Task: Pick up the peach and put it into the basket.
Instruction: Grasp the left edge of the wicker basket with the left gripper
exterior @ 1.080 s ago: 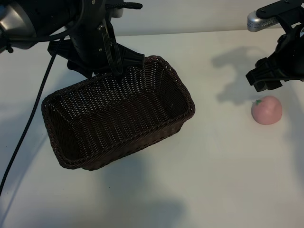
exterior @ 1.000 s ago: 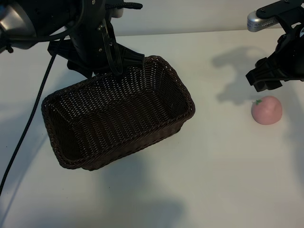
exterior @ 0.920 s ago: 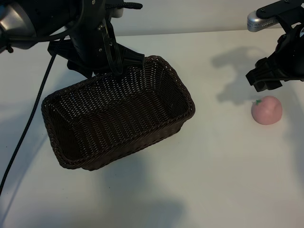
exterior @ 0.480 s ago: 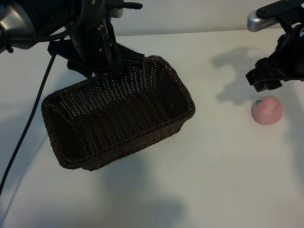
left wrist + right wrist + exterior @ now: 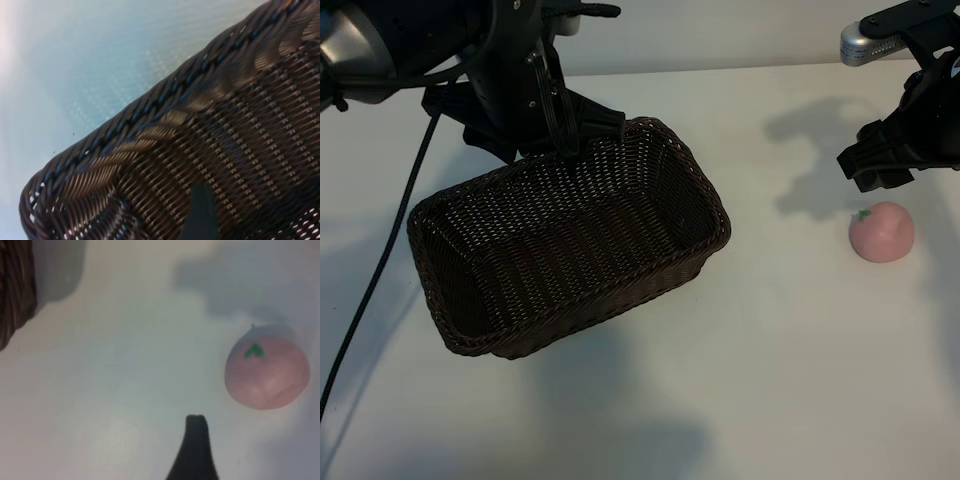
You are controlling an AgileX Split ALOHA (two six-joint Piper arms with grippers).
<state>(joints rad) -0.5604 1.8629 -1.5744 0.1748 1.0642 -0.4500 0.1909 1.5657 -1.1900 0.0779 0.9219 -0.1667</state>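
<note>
- Right gripper (image 5: 882, 170) hangs with jaws spread, empty, just beyond the peach (image 5: 881, 231) at its 12 o'clock.
- Peach rests on the table (image 5: 770, 340), at 3 o'clock from the basket (image 5: 620, 290), well apart.
- Left gripper (image 5: 560, 135), jaws apart, sits over the basket's far rim.
</note>
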